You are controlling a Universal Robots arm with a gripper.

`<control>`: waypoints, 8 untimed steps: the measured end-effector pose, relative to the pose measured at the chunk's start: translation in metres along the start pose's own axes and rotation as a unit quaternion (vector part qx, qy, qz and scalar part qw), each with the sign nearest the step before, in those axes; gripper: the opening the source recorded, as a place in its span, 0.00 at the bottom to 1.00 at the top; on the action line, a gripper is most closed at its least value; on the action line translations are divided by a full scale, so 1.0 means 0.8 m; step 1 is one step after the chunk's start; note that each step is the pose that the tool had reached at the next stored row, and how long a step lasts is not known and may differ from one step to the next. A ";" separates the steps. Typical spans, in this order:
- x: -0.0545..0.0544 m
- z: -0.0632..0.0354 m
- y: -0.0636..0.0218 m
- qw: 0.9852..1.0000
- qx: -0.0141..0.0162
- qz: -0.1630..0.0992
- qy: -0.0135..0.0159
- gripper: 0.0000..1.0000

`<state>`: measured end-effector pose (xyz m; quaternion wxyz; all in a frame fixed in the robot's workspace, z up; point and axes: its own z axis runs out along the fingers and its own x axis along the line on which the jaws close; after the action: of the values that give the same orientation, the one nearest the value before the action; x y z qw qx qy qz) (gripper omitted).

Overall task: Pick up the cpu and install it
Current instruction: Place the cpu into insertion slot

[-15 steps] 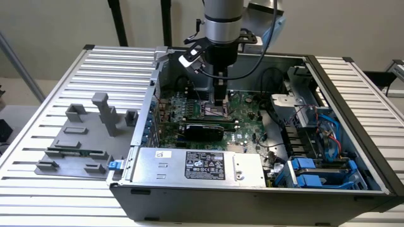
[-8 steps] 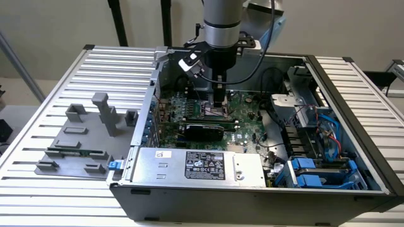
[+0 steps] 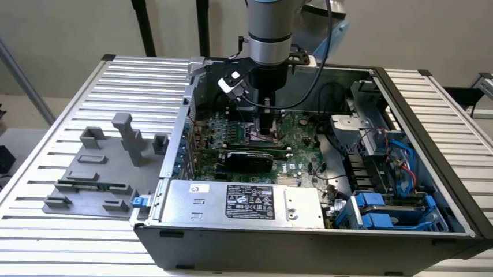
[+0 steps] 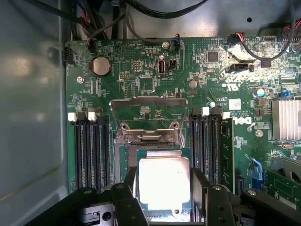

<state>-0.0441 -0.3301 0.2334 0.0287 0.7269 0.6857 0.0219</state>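
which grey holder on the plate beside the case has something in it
The long low holder at the front of the plate: a green memory stick lies in it, the others look bare.

Fig.: Robot arm reaching down into open PC case on slatted tabletop; jaws low over mobo, apparently at socket. PSU at front, blue drive caddies toward exterior view's right. Grey fixture w/ green memory stick at exterior view's left.

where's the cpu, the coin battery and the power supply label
cpu [image 4: 163, 183]: wrist view, middle of its silvery top.
coin battery [image 4: 100, 66]: wrist view, centre of its round face.
power supply label [image 3: 250, 202]: exterior view, middle of the black sticker.
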 end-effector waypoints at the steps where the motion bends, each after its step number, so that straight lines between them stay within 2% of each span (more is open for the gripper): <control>1: 0.001 0.002 0.000 1.000 0.000 0.000 0.000 0.55; 8: 0.005 0.012 -0.004 1.000 0.000 0.000 0.000 0.55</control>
<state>-0.0461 -0.3261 0.2239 0.0288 0.7269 0.6858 0.0219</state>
